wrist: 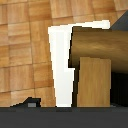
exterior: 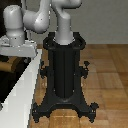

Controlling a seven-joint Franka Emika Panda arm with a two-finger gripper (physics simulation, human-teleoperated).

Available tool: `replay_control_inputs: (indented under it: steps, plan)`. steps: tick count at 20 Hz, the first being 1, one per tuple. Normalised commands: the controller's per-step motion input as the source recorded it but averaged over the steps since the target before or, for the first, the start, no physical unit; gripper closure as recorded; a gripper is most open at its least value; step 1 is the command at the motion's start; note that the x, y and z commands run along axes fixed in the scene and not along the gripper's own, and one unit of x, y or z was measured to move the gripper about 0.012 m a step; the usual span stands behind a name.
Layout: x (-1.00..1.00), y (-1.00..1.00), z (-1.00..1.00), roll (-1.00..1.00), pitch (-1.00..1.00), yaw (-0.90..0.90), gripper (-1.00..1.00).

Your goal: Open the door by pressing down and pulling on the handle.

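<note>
The door shows at the exterior view's left as a very dark panel [exterior: 9, 85] inside a pale grey-white frame [exterior: 24, 80]. Its tan lever handle [exterior: 7, 65] sticks out from the panel just below my gripper [exterior: 19, 50], which hangs over it from above. In the wrist view the handle [wrist: 102, 42] is a thick wood-coloured bar on a stub [wrist: 93, 82], close under the camera, beside the white frame [wrist: 61, 65] and the dark panel [wrist: 120, 82]. The fingers are not clearly visible, so I cannot tell whether they are open or shut, nor whether they touch the handle.
The black robot pedestal [exterior: 65, 70] with its spread feet stands in the middle, right beside the door frame. A wooden parquet floor [exterior: 110, 75] lies all around.
</note>
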Motion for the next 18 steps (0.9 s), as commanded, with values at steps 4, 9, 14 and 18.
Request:
replay_control_inputs:
  steps: [4,9,14,18]
  plan:
    - [0.0,0.0,0.0,0.0,0.0,0.0,1.0]
    - [0.0,0.0,-0.2,0.0,-0.03,0.0,1.0]
    - [0.0,0.0,-0.4,0.0,-0.09,0.0,1.0]
    - [0.0,0.0,-0.5,0.0,-0.11,0.0,1.0]
